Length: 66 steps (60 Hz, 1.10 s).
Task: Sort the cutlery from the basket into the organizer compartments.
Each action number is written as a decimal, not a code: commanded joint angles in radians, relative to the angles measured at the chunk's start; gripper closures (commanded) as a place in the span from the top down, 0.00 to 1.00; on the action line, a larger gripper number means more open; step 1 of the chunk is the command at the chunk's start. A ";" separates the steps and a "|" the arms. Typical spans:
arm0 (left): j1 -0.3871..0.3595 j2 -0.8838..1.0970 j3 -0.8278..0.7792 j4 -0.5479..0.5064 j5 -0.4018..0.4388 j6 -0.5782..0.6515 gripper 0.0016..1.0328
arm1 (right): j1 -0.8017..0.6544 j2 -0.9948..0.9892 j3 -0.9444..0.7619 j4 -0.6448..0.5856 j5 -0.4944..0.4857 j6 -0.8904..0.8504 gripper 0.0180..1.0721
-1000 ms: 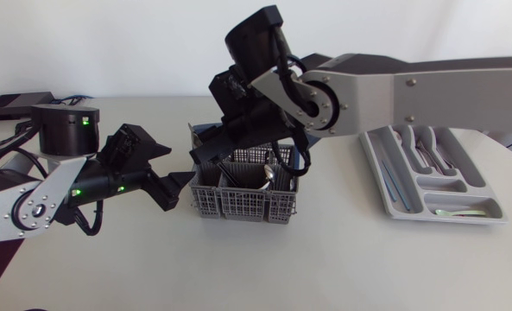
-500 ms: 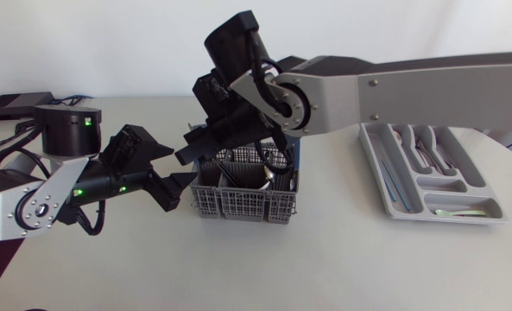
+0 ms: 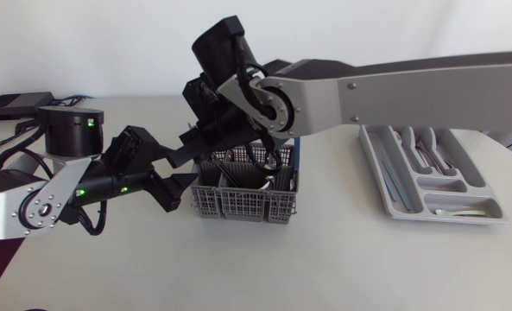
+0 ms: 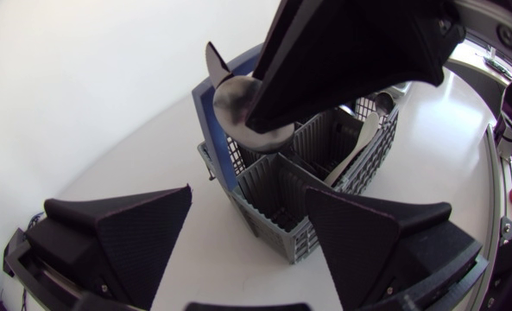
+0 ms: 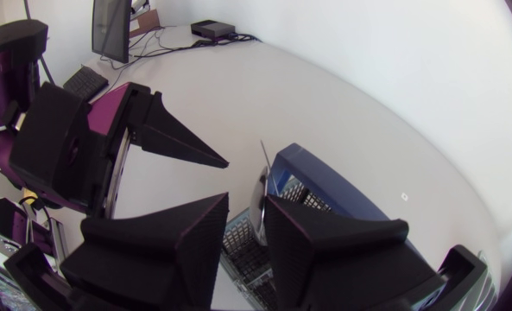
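The grey cutlery basket [image 3: 243, 203] with a blue back wall stands mid-table and holds several utensils, one a spoon [image 4: 359, 147]. My right gripper [image 3: 195, 149] hangs over the basket's left rear corner, shut on a grey metal spoon [image 5: 257, 186] whose round bowl sticks out past its fingertips. That utensil [image 4: 234, 104] also shows from below, clamped above the basket's blue wall. My left gripper [image 3: 182, 164] is open beside the basket's left side, with nothing between its fingers [image 4: 126, 233]. At the right lies the grey organizer [image 3: 376, 177], with cutlery in its compartments.
My right arm spans the table from the right edge over the basket. A black box [image 3: 14, 104] with cables sits at the far left rear. The two grippers are close together at the basket's left side.
My right arm has shifted left over the basket and its fingers have closed in on the metal utensil. The left arm has stayed where it was.
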 commanded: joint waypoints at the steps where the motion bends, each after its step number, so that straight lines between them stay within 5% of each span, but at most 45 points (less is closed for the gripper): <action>1: 0.009 0.019 -0.010 0.012 0.008 -0.020 0.87 | 0.008 0.033 0.021 -0.003 0.001 0.026 0.25; 9: 0.009 0.019 -0.010 0.012 0.009 -0.022 0.87 | 0.008 0.039 0.015 -0.001 -0.001 0.026 0.12; 18: 0.006 0.020 -0.010 0.012 0.009 -0.022 0.87 | 0.008 0.039 -0.002 0.003 -0.005 0.026 0.08; 66: -0.026 -0.036 -0.004 -0.011 0.008 -0.036 0.87 | -0.015 -0.276 -0.195 0.000 -0.120 0.005 0.06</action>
